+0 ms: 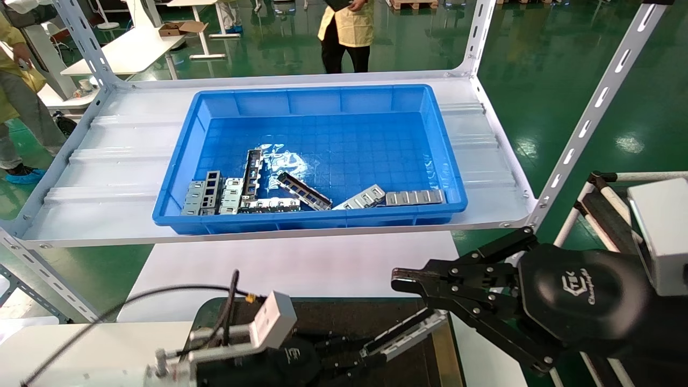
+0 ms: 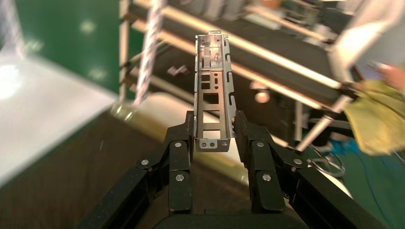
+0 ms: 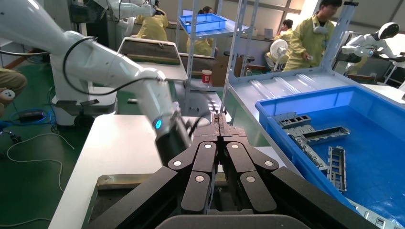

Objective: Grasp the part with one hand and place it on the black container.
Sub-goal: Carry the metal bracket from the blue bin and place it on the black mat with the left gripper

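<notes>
The robot's black left gripper [image 2: 214,143] is clamping one end of a narrow silver-grey metal channel part [image 2: 213,90] with a row of dark rectangular cut-outs, and is holding it well above the flat brown-black rectangular container [image 1: 376,317] with brass-coloured side strips, which is lying on the white table [image 1: 301,263] at the near edge of the scene. In the left wrist view the fingers [image 2: 179,152] are pinching only the near end of the part, so most of its length is hanging unsupported beyond them. That is where the risk is sitting: with so short a hold, the long channel is liable to pivot or slip in the grip as it is lowered. In the head view the part [image 1: 403,334] is lying over the container's right side, close to the brass strip, so a release here is likely leaving it straddling the rim or sliding onto the table. The black right gripper [image 1: 400,282], fingers pressed together and empty, is hovering just beside the drop zone on the right, and a sideways move by either arm is risking a knock. Farther off, a large blue plastic bin [image 1: 317,99] of spare metal parts is resting on the white shelf.
</notes>
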Action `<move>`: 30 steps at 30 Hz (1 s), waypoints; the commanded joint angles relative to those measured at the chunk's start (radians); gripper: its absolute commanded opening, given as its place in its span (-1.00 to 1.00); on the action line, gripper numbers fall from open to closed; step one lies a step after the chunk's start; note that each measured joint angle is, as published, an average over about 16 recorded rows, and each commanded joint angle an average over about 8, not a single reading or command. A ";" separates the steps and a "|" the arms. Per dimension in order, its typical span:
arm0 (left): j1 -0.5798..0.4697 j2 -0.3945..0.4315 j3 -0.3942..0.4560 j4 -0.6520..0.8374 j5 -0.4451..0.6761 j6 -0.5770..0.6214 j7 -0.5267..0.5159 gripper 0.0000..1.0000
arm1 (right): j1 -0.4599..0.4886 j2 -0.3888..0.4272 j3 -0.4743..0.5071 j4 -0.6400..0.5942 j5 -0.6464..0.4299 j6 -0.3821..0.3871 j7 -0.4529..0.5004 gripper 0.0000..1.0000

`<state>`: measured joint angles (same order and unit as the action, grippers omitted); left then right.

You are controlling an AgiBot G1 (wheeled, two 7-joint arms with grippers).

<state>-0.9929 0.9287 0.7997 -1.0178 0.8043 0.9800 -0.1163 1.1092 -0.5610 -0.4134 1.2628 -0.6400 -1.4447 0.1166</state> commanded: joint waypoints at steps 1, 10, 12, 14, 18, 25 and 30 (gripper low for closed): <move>0.060 -0.008 0.006 -0.059 0.009 -0.094 -0.029 -1.00 | 0.000 0.000 0.000 0.000 0.000 0.000 0.000 -1.00; 0.202 0.031 0.048 -0.179 0.060 -0.441 -0.143 -1.00 | 0.000 0.000 0.000 0.000 0.000 0.000 0.000 -1.00; 0.222 0.048 0.056 -0.187 0.069 -0.509 -0.160 -1.00 | 0.000 0.000 0.000 0.000 0.000 0.000 0.000 -1.00; 0.240 0.066 0.066 -0.191 0.077 -0.574 -0.177 -1.00 | 0.000 0.000 0.000 0.000 0.000 0.000 0.000 -1.00; 0.267 0.103 0.085 -0.185 0.084 -0.693 -0.214 -1.00 | 0.000 0.000 0.000 0.000 0.000 0.000 0.000 -1.00; 0.285 0.168 0.113 -0.161 0.084 -0.864 -0.262 -1.00 | 0.000 0.000 0.000 0.000 0.000 0.000 0.000 -1.00; 0.290 0.209 0.124 -0.140 0.073 -0.953 -0.282 -1.00 | 0.000 0.000 0.000 0.000 0.000 0.000 0.000 -1.00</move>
<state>-0.7039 1.1354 0.9219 -1.1595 0.8756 0.0340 -0.3970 1.1093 -0.5610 -0.4135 1.2628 -0.6400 -1.4446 0.1166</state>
